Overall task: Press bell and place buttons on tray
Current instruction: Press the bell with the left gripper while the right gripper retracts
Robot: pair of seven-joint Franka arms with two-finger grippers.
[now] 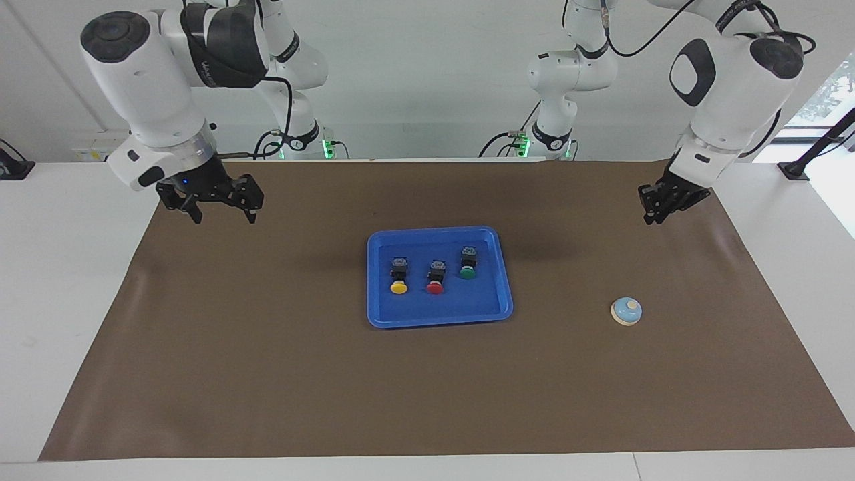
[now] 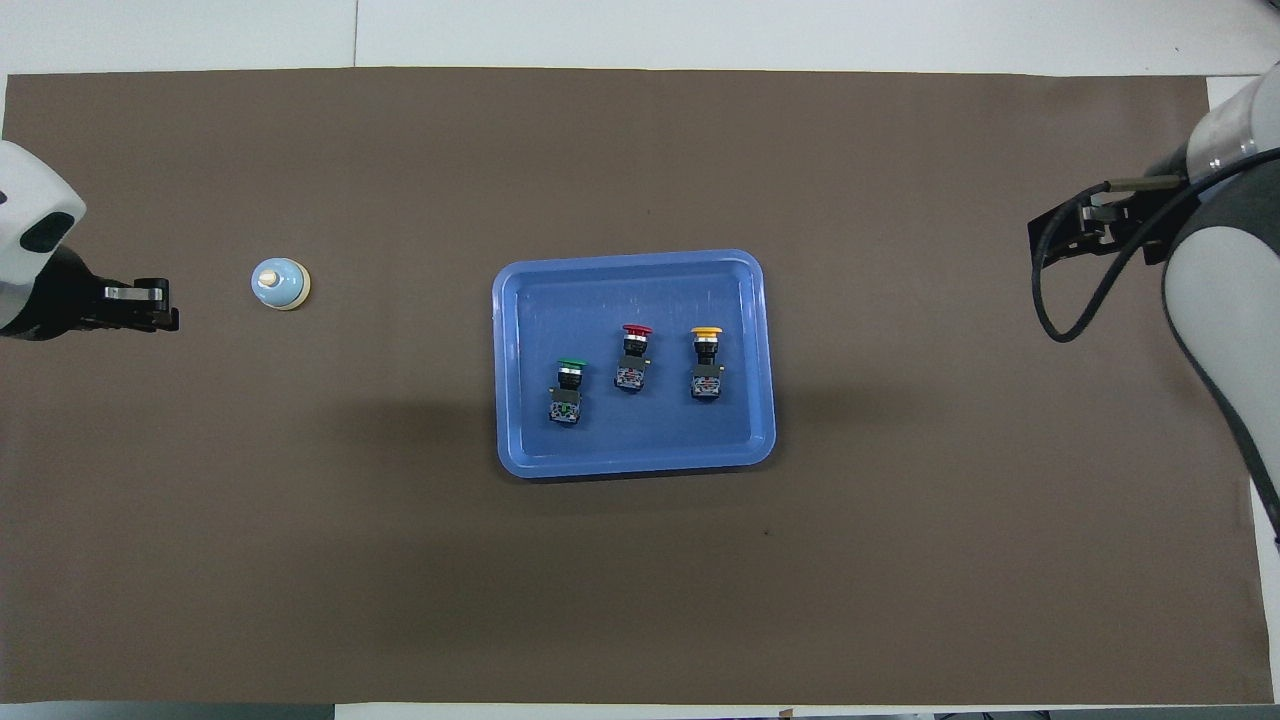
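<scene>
A white wall (image 1: 434,80), perhaps a window (image 1: 828,93), white table (image 1: 67,280), brown mat (image 1: 267,374).

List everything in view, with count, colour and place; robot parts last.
Flat rectangular plastic tray: one, bright blue, mid-table on the mat.
Mushroom-cap push buttons with black bodies: three, yellow, red, green, in a row in the tray, apart.
Small dome bell: one, light blue with cream knob, on the mat toward the left arm's end.
Table mat: one, brown, covering the white table.
Left gripper: black, shut, empty, over the mat's edge.
Right gripper: black, open, empty, over the mat's other end.
</scene>
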